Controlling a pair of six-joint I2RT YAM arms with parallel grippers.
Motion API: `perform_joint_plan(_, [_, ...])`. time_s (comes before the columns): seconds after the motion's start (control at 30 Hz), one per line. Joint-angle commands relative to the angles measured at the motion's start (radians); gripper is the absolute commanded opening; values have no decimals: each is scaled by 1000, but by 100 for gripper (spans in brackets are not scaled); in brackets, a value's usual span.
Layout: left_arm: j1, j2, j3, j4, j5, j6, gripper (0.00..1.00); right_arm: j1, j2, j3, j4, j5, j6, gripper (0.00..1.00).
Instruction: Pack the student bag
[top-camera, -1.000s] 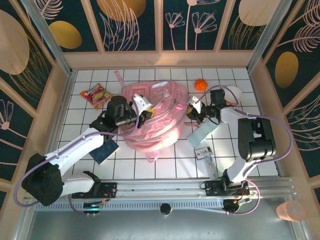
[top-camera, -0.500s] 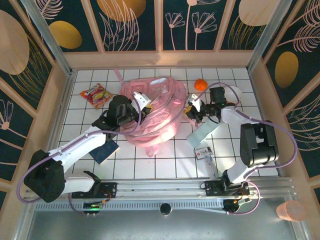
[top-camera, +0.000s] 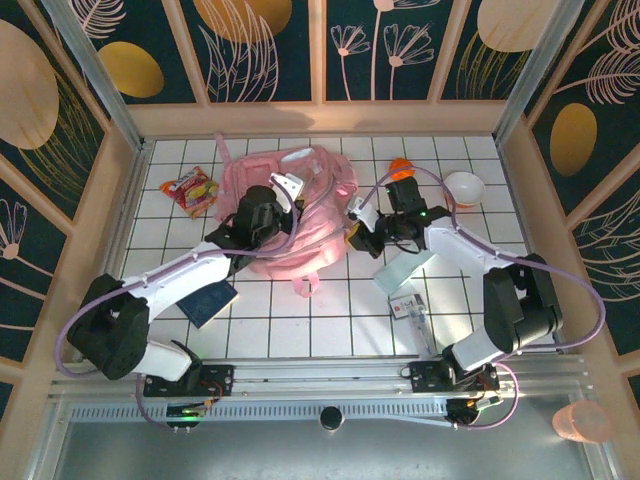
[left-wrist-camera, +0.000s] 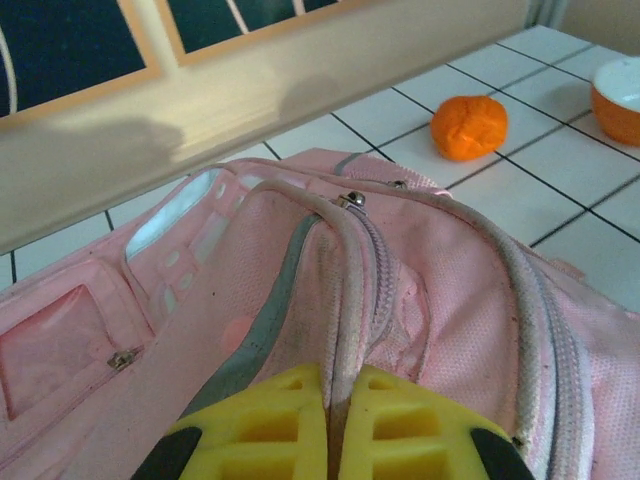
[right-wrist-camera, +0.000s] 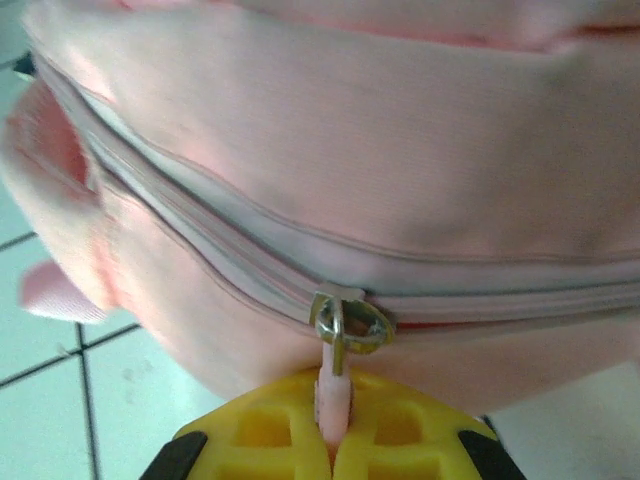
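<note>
Tabletop (top-camera: 300, 330) of white tiles carries the student bag (top-camera: 318, 200), which lies slumped a little toward 11 o'clock from the middle, one pink strap (top-camera: 305, 288) trailing off at 6 o'clock.

Standing here, I see both arms reaching onto it. The left gripper (top-camera: 287, 190) rests on top of the bag. Its wrist view shows the yellow fingers (left-wrist-camera: 270, 425) pressed together with a ridge of the bag's zip trim (left-wrist-camera: 345, 300) pinched between them. The right gripper (top-camera: 356, 224) sits at the bag's 3 o'clock edge. Its fingers (right-wrist-camera: 400, 435) are closed on the pink zipper pull (right-wrist-camera: 333, 395), which hangs from a metal ring (right-wrist-camera: 347, 323) on a zip line that looks done up to the left of the pull and open to the right.

An orange (top-camera: 400, 168) lies at 2 o'clock from the bag, with a white bowl (top-camera: 464, 187) just beyond it at 3 o'clock. A red snack packet (top-camera: 190, 190) lies at 9 o'clock, a dark booklet (top-camera: 212, 303) at 7 o'clock and a pale blue flat item (top-camera: 402, 268) at 4 o'clock, with a small card (top-camera: 407, 308) just past it.
</note>
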Motion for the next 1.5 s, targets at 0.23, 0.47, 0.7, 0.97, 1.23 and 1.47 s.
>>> perform_joint_plan(0.23, [-47, 119, 157, 137, -233, -224, 0, 96, -113, -44, 90, -39, 501, 0])
perform_joint_plan(0.47, [-69, 149, 165, 154, -216, -287, 0, 135, -148, -77, 224, 26, 800, 0])
perform_joint_plan(0.7, [-69, 152, 170, 103, -227, -342, 0, 171, -178, -102, 228, 104, 1042, 0])
perform_joint_plan(0.97, [-69, 127, 145, 137, -39, -183, 0, 165, -165, -75, 106, 66, 1019, 0])
perform_joint_plan(1.23, [-69, 100, 111, 127, 0, -146, 0, 164, -172, -62, 76, 96, 1028, 0])
perform_joint_plan(1.47, [-69, 68, 54, 196, 131, -157, 0, 125, -159, -104, 175, 59, 1038, 1])
